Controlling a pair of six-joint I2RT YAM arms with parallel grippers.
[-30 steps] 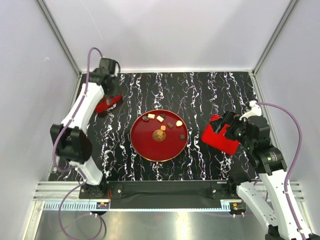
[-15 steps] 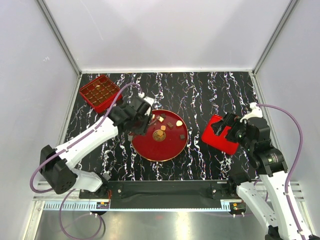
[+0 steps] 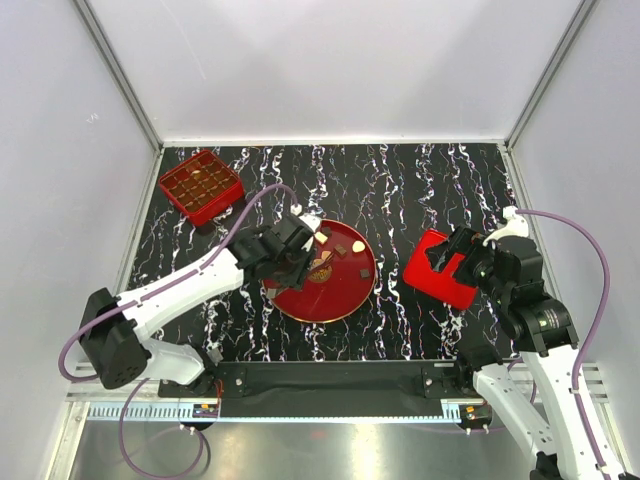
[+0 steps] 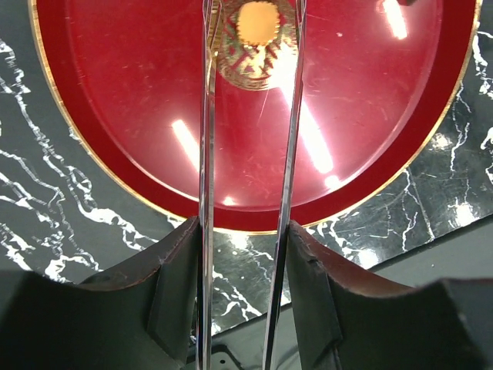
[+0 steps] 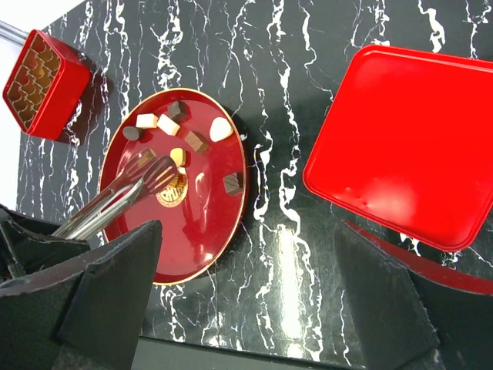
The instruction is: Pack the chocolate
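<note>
Several small chocolate pieces [image 5: 196,141], dark, tan and cream, lie in the far half of the red plate [image 3: 330,297]; one dark square [image 5: 233,183] sits nearer the plate's right rim. My left gripper [image 3: 285,255] is shut on metal tongs [image 5: 115,196], whose tips hover over the plate's gold emblem [image 5: 171,193]. In the left wrist view the two tong blades [image 4: 206,154] stand apart, and a round tan piece [image 4: 258,21] shows between them. My right gripper [image 5: 250,231] is open and empty above the table, right of the plate.
A red compartmented box [image 3: 200,185] stands at the back left corner; it also shows in the right wrist view [image 5: 42,83]. A flat red lid [image 3: 440,268] lies right of the plate, partly under my right gripper. White walls surround the black marbled table.
My left arm has swung from over the red box at the back left to the plate, bringing the tongs over its centre. The right arm has not moved.
</note>
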